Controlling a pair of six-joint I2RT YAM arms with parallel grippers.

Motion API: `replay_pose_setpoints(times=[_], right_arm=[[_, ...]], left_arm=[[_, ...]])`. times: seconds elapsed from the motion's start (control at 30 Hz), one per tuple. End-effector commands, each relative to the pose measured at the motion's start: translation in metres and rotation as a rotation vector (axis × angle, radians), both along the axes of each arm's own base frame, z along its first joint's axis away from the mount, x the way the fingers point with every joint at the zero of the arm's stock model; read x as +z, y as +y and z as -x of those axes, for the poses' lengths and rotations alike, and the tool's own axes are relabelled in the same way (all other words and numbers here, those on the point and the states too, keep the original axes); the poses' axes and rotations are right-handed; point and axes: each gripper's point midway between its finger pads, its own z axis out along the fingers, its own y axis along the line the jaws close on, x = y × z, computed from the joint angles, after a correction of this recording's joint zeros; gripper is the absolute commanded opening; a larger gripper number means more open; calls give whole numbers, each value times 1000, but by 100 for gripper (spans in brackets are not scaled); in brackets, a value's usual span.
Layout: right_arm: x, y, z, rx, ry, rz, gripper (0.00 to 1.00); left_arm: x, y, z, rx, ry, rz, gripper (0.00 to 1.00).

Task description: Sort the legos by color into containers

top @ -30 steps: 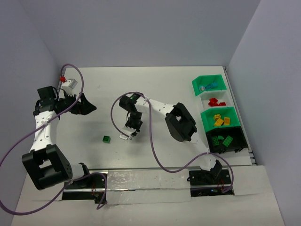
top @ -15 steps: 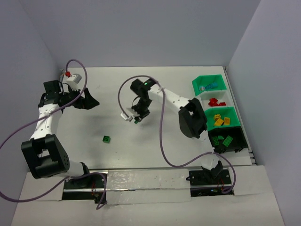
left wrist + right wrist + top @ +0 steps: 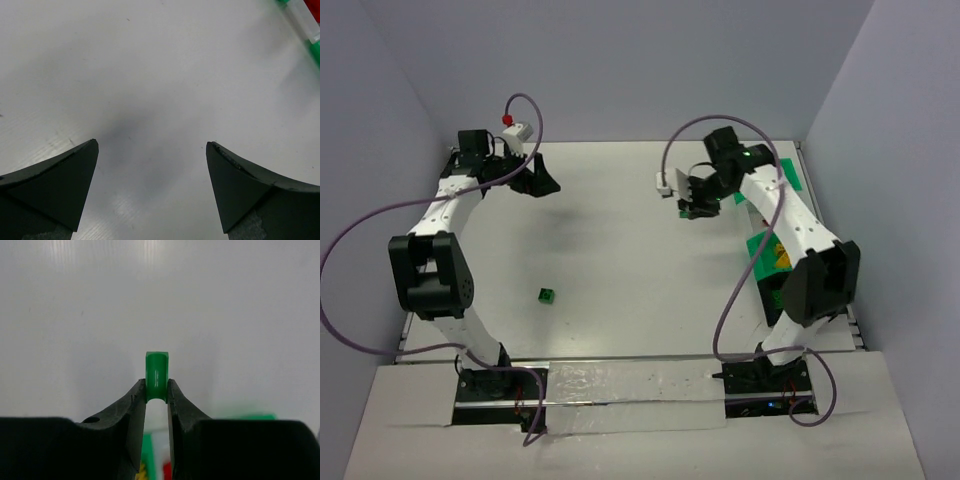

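Observation:
My right gripper (image 3: 156, 385) is shut on a small green lego (image 3: 157, 374), which stands up between the fingertips. In the top view this gripper (image 3: 692, 207) hangs above the table, just left of the row of green containers (image 3: 757, 245) along the right edge. Another green lego (image 3: 548, 295) lies alone on the white table at front left. My left gripper (image 3: 544, 184) is at the far left back, and the left wrist view shows it (image 3: 152, 145) open over bare table. Yellow legos (image 3: 782, 256) show in one container; the right arm hides most of the row.
Grey walls close the table at the back and both sides. The right arm's forearm (image 3: 800, 225) stretches over the containers. A strip of the containers (image 3: 306, 27) shows blurred at the top right corner of the left wrist view. Purple cables loop over both arms.
The right gripper has carried the green lego up from the table's middle and back to the right, next to the containers. The left arm has swung farther back along the left wall.

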Motion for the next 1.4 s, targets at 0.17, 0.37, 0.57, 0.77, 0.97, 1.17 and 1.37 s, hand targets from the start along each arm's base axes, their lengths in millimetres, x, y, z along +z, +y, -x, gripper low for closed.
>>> replay_pose_setpoints(times=[0.17,0.37,0.57,0.77,0.97,1.17,1.37], right_arm=[[-5,-137,75,-344,-15,171,0],[-20,-194,125,-458,34,265,0],[-31,-233,142,-566,102,323,0],[-38,-267,156,-597,174,408,0],[-53,-282,169,-608,277,477,0],[-66,-289,166,-625,305,498,0],[-73,-298,160,-618,296,535,9]], left_arm=[[4,-41,-36,-118,-25,32,99],[-9,-51,-33,-171,6,18,99],[-11,-56,-29,-183,25,28,99],[-9,-54,-23,-171,28,27,99],[-7,-53,-19,-156,36,32,99],[-10,-50,-9,-171,36,14,99],[-12,-44,-4,-161,22,-5,99]])
